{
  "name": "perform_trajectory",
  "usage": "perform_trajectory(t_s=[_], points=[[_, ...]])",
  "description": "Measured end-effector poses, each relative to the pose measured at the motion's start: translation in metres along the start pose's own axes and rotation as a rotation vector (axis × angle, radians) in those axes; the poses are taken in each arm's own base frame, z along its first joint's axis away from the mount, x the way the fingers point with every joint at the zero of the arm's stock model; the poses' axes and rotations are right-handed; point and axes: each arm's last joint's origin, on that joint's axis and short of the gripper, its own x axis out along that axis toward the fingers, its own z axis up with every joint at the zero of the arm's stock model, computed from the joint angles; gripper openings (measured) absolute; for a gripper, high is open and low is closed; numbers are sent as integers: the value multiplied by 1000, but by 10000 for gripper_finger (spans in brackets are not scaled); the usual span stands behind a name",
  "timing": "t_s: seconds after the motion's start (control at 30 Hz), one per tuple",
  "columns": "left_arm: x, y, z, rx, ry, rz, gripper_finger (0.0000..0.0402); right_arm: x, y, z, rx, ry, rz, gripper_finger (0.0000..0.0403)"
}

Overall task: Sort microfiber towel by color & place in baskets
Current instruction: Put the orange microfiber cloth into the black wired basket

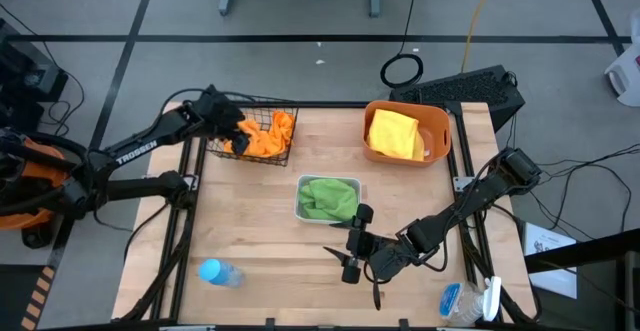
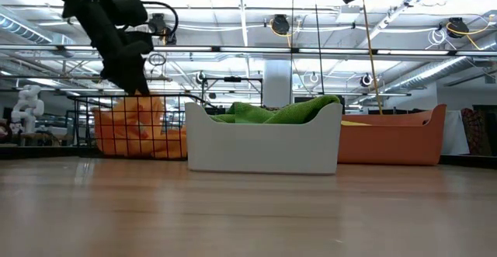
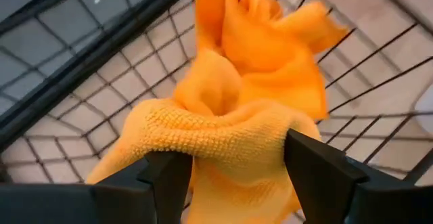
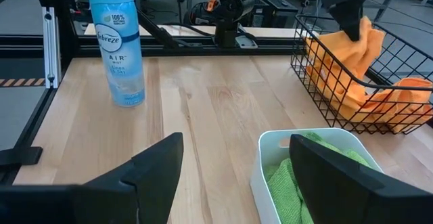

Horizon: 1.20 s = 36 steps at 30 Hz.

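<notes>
Three baskets (image 1: 253,134), each with towels (image 1: 268,133); left hand (image 1: 232,121) parted over orange, right hand (image 1: 352,243) wide, empty.

Orange cloths (image 1: 268,134) in black wire-mesh basket (image 1: 284,154); yellow in orange plastic tub (image 1: 440,121); green in white rectangular tray (image 1: 303,209).

Wooden tabletop (image 1: 260,231) fills the frame centre. Blue Febreze Air spray bottle (image 1: 218,272) stands upright at lower left of the tabletop; in the right wrist view it stands upper left. Large black box-shaped device upper right, coiled black cable (image 1: 402,70) on the floor beside it.
</notes>
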Motion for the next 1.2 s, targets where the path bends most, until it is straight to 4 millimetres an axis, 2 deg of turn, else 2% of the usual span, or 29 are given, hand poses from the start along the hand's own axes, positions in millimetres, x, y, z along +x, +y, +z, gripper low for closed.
perform_trajectory(t_s=[0.33,0.47,0.67,0.8,0.93,1.03,1.2], points=[[-1,-4,-8,-30,100,17,231,0,0,0,0,1,0,263],[-10,-5,-1,-55,52,46,231,0,0,0,-1,2,0,263],[-30,-15,6,-20,-7,-4,231,0,0,0,-3,3,-1,263],[-34,-16,8,6,-43,24,231,0,0,0,-3,3,-1,263],[-29,-16,7,20,-26,37,231,0,0,0,10,4,-1,263],[-18,-15,6,46,-41,40,226,0,0,0,15,4,1,263],[5,-13,-2,58,37,49,180,0,0,-1,14,5,3,263]])
